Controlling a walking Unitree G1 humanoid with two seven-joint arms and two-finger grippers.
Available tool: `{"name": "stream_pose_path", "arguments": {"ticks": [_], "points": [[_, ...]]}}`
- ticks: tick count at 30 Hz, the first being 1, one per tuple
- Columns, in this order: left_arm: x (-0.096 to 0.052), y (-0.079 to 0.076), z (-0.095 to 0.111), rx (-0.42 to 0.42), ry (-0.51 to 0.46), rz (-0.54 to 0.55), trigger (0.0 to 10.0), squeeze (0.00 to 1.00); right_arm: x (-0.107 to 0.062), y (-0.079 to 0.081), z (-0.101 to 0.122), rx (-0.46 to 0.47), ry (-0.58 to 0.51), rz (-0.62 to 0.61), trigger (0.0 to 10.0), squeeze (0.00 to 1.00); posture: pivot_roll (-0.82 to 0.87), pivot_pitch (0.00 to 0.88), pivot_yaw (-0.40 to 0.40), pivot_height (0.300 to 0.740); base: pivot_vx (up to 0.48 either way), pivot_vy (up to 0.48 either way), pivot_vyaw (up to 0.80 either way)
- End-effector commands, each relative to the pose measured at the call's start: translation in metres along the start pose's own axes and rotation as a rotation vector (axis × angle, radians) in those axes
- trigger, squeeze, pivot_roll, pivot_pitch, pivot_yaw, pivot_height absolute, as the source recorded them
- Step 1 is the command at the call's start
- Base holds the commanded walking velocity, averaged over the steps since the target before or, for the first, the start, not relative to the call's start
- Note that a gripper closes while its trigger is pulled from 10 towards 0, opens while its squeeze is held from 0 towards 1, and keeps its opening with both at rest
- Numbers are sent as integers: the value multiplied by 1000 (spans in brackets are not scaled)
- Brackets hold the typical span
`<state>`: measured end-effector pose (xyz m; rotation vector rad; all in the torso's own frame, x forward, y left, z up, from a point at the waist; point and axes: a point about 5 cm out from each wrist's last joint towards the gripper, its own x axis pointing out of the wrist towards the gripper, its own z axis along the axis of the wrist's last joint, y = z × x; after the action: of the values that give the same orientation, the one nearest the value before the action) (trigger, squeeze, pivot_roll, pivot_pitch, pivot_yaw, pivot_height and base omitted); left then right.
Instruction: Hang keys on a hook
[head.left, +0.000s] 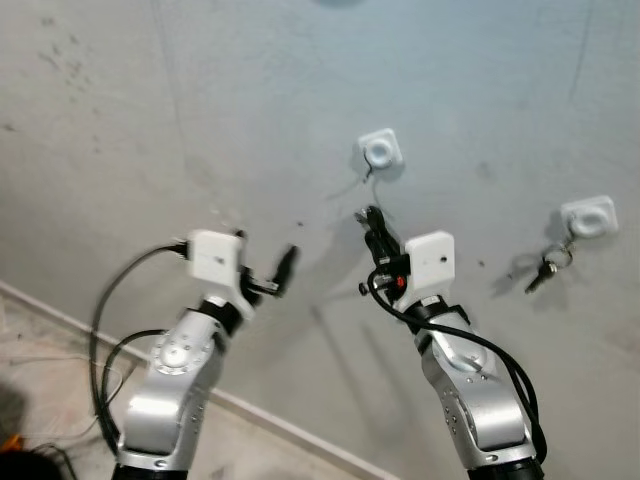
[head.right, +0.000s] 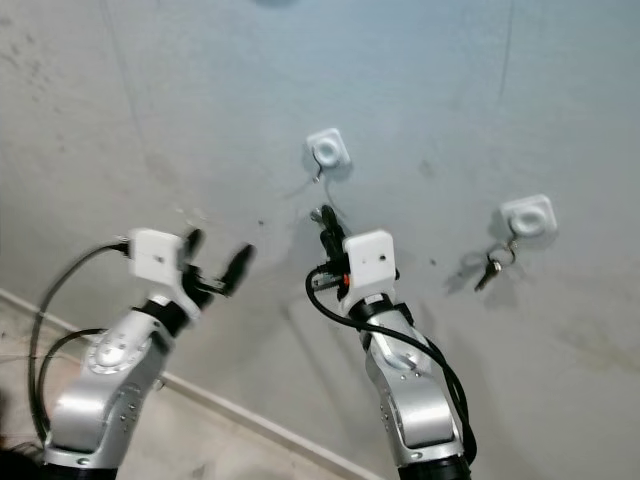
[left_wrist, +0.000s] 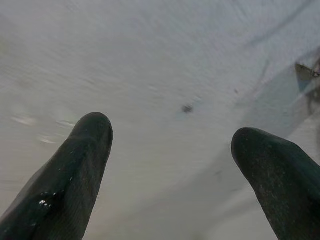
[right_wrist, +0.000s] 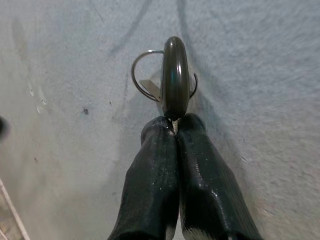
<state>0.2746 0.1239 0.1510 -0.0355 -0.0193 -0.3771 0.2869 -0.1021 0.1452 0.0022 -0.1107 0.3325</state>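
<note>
At centre frame, the right gripper has its jaws clamped on a dark-headed key with wire ring, ring leading toward the white square wall hook just above. The left gripper is moving, jaws apart.

Grey wall, scuffed and faintly streaked. Carries two white hooks: one near centre, bare; another at 3 o'clock, bearing a hanging key bunch at its 7 o'clock. Meets the floor along a pale skirting at 8 o'clock.
</note>
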Motion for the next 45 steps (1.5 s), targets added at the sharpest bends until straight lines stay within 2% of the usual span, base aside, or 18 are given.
{"name": "stream_pose_path", "arguments": {"ticks": [1,11,16,20,26,33,38,45], "points": [[-4,1,1,22,-9,-4,10000,0,-4,-28,10,-10,-48,-134,10000,0,152,0,-82,740,0,0,0],[-14,4,-2,69,-1,13,10000,0,-18,-36,14,-20,-66,-145,10000,0,154,0,-87,740,0,0,0],[-21,-1,2,95,-1,-36,10000,0,-25,-37,16,-24,-67,-139,10000,0,152,0,-86,740,0,0,0],[-21,-7,3,107,20,-110,10000,0,-26,-25,23,2,-81,-58,10000,0,158,0,-86,740,0,0,0],[-17,-11,7,96,23,-146,10000,0,-23,-11,26,37,-97,33,10000,0,160,0,-83,740,0,0,0],[-22,-15,10,100,36,-181,10000,0,-16,12,42,125,-155,188,10000,0,175,0,-83,740,0,0,0],[-21,-11,9,94,41,-157,10000,0,-16,18,51,160,-200,221,10000,0,177,0,-83,740,0,0,0],[-19,-17,11,82,38,-170,10000,0,-6,17,63,173,-242,209,10000,0,181,0,-80,740,0,0,0]]}}
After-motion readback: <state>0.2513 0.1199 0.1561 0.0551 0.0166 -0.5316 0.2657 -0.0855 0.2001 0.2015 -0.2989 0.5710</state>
